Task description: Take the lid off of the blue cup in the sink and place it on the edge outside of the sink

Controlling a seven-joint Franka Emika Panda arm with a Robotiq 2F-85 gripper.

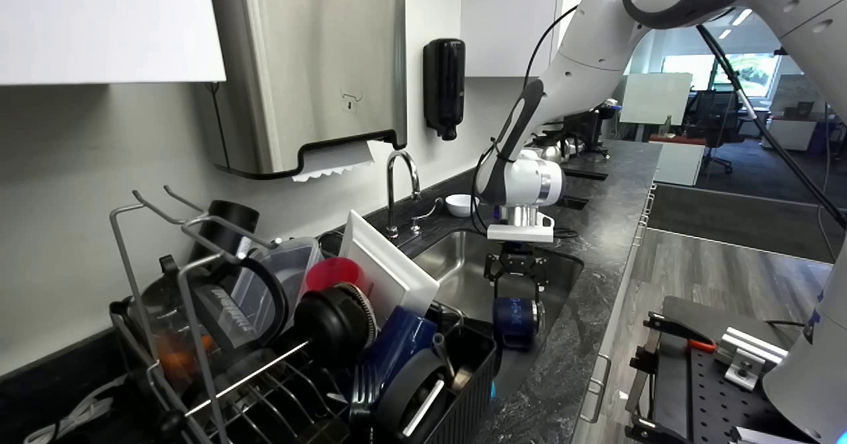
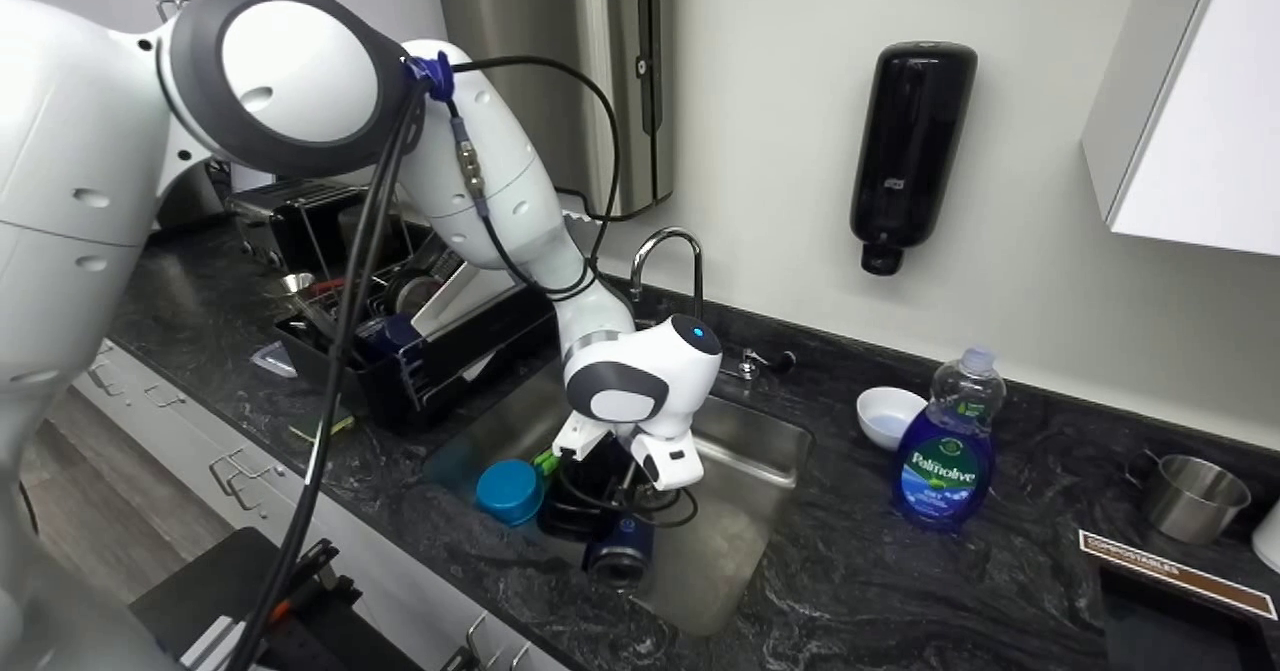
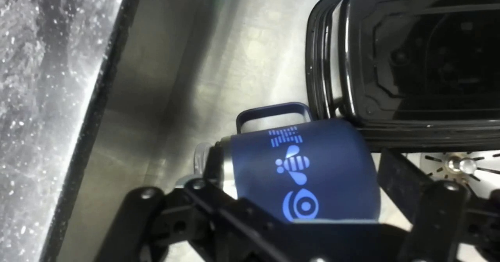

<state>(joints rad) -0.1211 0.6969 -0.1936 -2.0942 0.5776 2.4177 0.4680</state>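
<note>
The blue cup (image 3: 324,168) lies on its side in the steel sink (image 3: 250,51), its handle toward the top of the wrist view. It also shows in both exterior views (image 1: 513,318) (image 2: 632,536). The lid (image 3: 200,158), partly clear, sits on the cup's left end in the wrist view, partly hidden by a finger. My gripper (image 3: 306,174) is open above the cup, one finger near the lid end and the other beside the base. I cannot tell whether the fingers touch the cup. It also shows in an exterior view (image 1: 517,292).
A black container (image 3: 422,59) and a turquoise bowl (image 2: 510,491) are in the sink near the cup. The dark countertop (image 3: 50,78) borders the sink. A full dish rack (image 2: 400,376), faucet (image 2: 668,236), white bowl (image 2: 888,416) and soap bottle (image 2: 945,461) stand around it.
</note>
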